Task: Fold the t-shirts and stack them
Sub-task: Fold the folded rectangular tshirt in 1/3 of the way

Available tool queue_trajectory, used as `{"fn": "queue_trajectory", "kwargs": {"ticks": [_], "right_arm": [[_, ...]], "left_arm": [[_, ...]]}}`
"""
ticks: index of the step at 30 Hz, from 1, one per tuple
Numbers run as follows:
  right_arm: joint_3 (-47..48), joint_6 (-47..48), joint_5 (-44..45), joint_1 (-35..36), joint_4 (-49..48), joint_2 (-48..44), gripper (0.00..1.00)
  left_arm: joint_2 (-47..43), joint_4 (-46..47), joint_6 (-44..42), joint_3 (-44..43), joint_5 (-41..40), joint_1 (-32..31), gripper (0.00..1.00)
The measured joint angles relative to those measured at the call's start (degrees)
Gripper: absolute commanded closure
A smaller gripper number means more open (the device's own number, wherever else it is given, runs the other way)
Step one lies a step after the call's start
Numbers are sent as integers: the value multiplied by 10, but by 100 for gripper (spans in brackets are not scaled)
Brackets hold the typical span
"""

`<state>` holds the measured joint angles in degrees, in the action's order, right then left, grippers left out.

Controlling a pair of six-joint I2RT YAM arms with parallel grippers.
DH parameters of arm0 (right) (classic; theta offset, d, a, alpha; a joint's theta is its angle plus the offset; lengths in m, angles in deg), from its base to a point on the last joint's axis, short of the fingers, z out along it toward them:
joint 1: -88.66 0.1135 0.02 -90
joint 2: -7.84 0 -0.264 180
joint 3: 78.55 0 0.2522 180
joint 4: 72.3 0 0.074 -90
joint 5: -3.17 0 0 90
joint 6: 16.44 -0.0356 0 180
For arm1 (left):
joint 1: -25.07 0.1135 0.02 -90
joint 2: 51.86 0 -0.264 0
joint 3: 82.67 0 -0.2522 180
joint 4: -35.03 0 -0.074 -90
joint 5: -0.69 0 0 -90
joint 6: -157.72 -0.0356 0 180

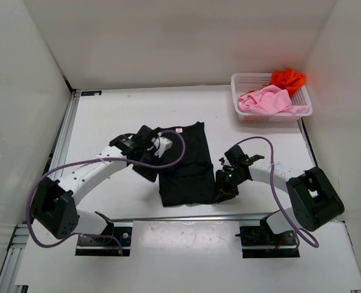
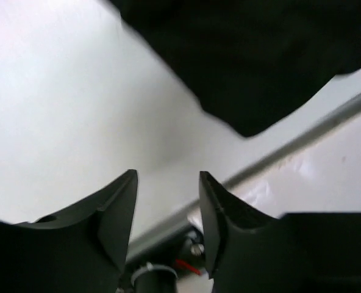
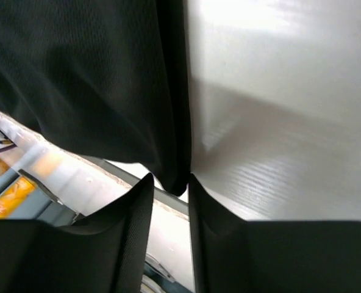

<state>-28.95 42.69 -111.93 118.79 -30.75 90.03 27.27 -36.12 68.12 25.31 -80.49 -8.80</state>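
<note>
Black t-shirt (image 1: pixel 183 168) lies flat mid-bench (image 1: pixel 107 116), long axis near-to-far, between both arms. Left end effector (image 1: pixel 161 146) sits beside its left edge, jaws apart, empty. Right end effector (image 3: pixel 168 178) is nearer: narrowly parted, shirt's near-right corner at its tips.

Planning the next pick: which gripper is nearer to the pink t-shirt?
Right. The right gripper is front-left of the pink t-shirt; the left gripper, farther left past the black t-shirt.

One black t-shirt (image 1: pixel 183 165), one pink t-shirt (image 1: pixel 267 101), one orange-red t-shirt (image 1: pixel 288 78), one basket (image 1: pixel 272 116), two arms (image 1: pixel 92 174) (image 1: pixel 272 176)
</note>
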Motion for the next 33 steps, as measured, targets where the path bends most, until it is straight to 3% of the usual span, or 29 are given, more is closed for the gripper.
{"fn": "queue_trajectory", "kwargs": {"ticks": [2, 6, 11, 15, 24, 31, 32, 33], "right_arm": [[-1, 0, 2, 0, 7, -9, 59], [-1, 5, 7, 0, 17, -12, 55], [-1, 12, 15, -11, 39, -23, 45], [-1, 10, 23, -28, 43, -41, 45], [-24, -34, 13, -31, 12, -57, 42], [-37, -71, 5, -31, -28, -57, 42], [-39, -75, 3, -31, -32, -57, 44], [-40, -78, 2, -31, -37, -57, 55]], "left_arm": [[-2, 33, -3, -33, -35, -27, 42], [82, 127, -2, -102, -83, -54, 39], [161, 183, -3, -108, -120, -129, 36], [199, 205, -4, -120, -134, -176, 36], [220, 230, -4, -117, -173, -180, 36], [281, 229, -4, -128, -218, -181, 45], [281, 229, -4, -131, -224, -181, 47], [281, 230, -4, -134, -232, -181, 50]]}}
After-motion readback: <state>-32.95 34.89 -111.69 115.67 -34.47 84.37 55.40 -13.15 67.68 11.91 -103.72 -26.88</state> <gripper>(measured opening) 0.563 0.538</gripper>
